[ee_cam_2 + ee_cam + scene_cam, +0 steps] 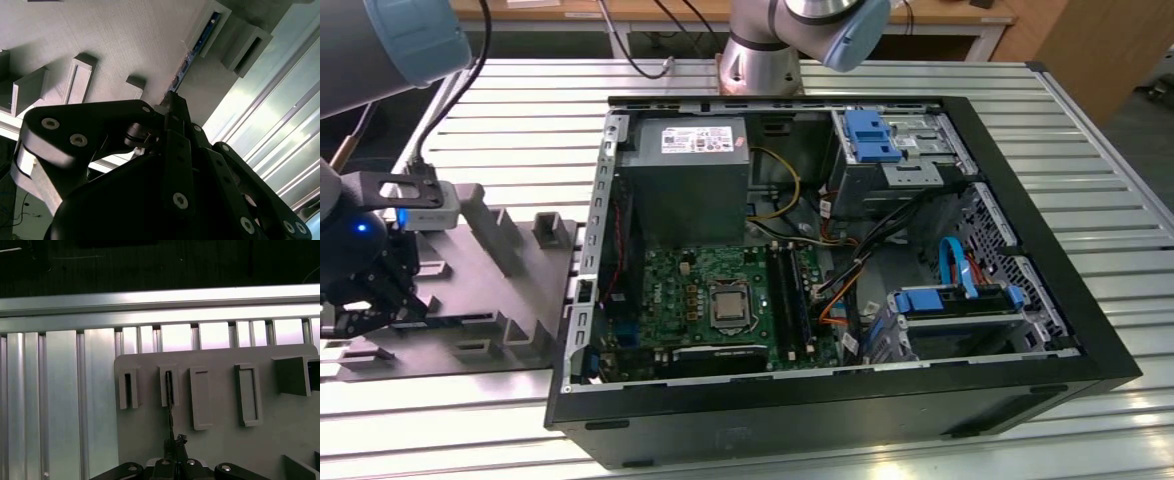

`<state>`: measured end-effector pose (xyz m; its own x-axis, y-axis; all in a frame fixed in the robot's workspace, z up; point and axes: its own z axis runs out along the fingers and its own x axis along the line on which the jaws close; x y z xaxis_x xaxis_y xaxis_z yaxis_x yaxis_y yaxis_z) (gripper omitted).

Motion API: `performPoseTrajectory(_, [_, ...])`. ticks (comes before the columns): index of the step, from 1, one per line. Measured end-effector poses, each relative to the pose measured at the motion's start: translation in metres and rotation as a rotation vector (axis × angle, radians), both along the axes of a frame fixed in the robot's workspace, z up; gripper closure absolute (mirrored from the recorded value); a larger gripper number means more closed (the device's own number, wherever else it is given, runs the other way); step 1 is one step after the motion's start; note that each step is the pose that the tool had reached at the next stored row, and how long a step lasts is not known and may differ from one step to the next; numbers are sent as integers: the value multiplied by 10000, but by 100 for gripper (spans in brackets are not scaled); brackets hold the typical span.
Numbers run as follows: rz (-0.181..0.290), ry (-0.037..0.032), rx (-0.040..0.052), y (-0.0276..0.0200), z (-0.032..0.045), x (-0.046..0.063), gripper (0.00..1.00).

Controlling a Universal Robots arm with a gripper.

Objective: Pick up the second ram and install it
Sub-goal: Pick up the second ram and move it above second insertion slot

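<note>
The second ram (pixel 170 412) is a thin dark board standing on edge on the grey fixture plate (pixel 220 450). Its far end sits in a small grey slot block (pixel 169 385). In the second wrist view the second ram (pixel 197 42) shows blue-green along its edge. My gripper (pixel 174 442) has its dark fingers (pixel 175 107) closed together at the stick's near end. In the exterior view my gripper (pixel 358 300) hangs low over the fixture plate (pixel 494 290), at the exterior view's left, beside the open computer case (pixel 587 300).
The case holds a green motherboard (pixel 707 290) with long black memory slots (pixel 790 290), a grey power-supply box (pixel 683 170) and blue drive brackets (pixel 870 135). Several other grey slot blocks (pixel 247 395) rise from the fixture plate. Everything rests on a slatted aluminium table (pixel 1094 150).
</note>
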<state>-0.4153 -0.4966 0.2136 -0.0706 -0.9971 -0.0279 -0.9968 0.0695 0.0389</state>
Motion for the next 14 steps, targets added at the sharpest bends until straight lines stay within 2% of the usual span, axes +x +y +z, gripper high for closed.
performPoseTrajectory(3, [0,0,0,0,0,1,89])
performPoseTrajectory(4, [1,0,0,0,0,1,84])
performPoseTrajectory(5, [0,0,0,0,0,2,84])
performPoseTrajectory(7, [0,1,0,0,0,2,71])
performPoseTrajectory(9, [0,0,0,0,0,2,71])
performPoseTrajectory(10, [1,1,-1,0,0,3,64])
performPoseTrajectory(11, [2,1,-12,0,-4,4,64])
performPoseTrajectory(14, [92,32,-222,0,-19,3,64])
